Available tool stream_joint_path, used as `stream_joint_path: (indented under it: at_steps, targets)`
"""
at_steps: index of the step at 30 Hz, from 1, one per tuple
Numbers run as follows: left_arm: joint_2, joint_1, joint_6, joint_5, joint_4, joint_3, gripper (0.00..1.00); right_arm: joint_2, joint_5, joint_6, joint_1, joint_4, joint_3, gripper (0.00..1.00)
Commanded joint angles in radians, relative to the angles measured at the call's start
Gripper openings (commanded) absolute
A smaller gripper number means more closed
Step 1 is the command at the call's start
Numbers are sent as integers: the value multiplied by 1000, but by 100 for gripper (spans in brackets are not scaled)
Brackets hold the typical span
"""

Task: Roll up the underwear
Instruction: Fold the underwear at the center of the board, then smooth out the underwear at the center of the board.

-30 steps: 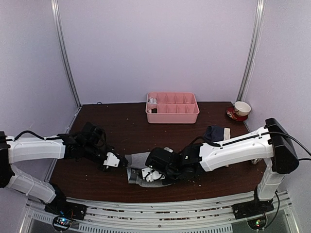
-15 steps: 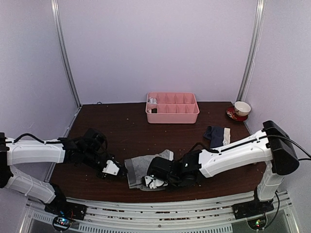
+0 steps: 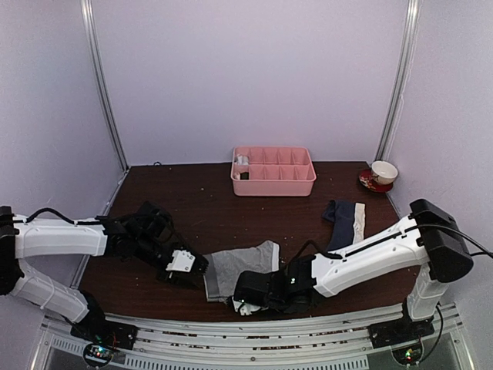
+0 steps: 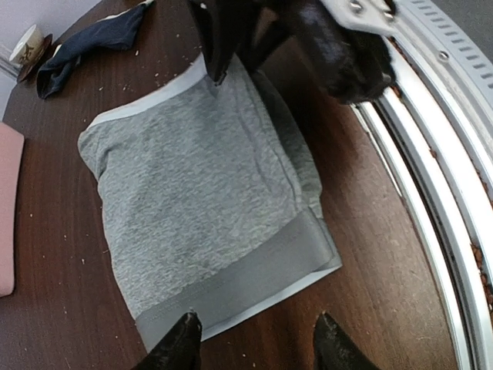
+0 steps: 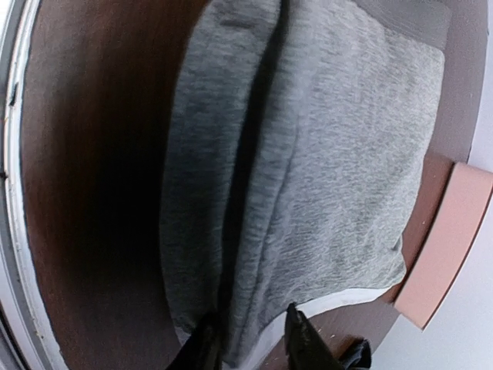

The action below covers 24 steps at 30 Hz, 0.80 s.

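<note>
Found soft grey cloth boxer briefs [image 3: 243, 266] folded flat near front edge of dark wooden table [image 3: 192, 208], unrolled. Noted left gripper [image 4: 256, 343] well parted, empty, beside waistband; right gripper [image 5: 253, 339] narrowly parted astride hem, apparently slack. Judged rolling unstarted; navy cream-banded cloth briefs [image 3: 344, 216] crumpled, well apart.

walls [image 3: 246, 77]: pale lilac | table [image 3: 200, 202]: dark brown wood | uprights [image 3: 105, 92]: metal, back corners

Underwear [image 3: 240, 268] on table [image 3: 192, 208]; tray [image 3: 273, 185] behind
</note>
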Motion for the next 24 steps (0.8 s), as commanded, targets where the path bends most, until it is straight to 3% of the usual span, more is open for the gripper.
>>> stream_joint_path:
  at_steps: [1,4,7,10,16,21,24]
  targets:
    - [75,-3,-130,-19,104,89,50,21,33,42,28,-55,0,40]
    - [111,-3,-164,-37,131,124,49,-21,-3,77,32,-90,20,65]
    - [138,-3,-204,-73,171,150,47,-118,-59,106,20,-43,7,75]
    - [168,-1,-246,-113,211,170,37,-206,-94,159,-31,46,-14,76]
    - [271,-2,-295,-166,254,193,25,-233,-159,339,-276,229,-25,67]
    - [317,-1,-293,-134,258,206,19,-115,-217,488,-418,298,56,39]
    - [336,-1,-298,-150,274,207,14,-37,-206,535,-439,310,113,31]
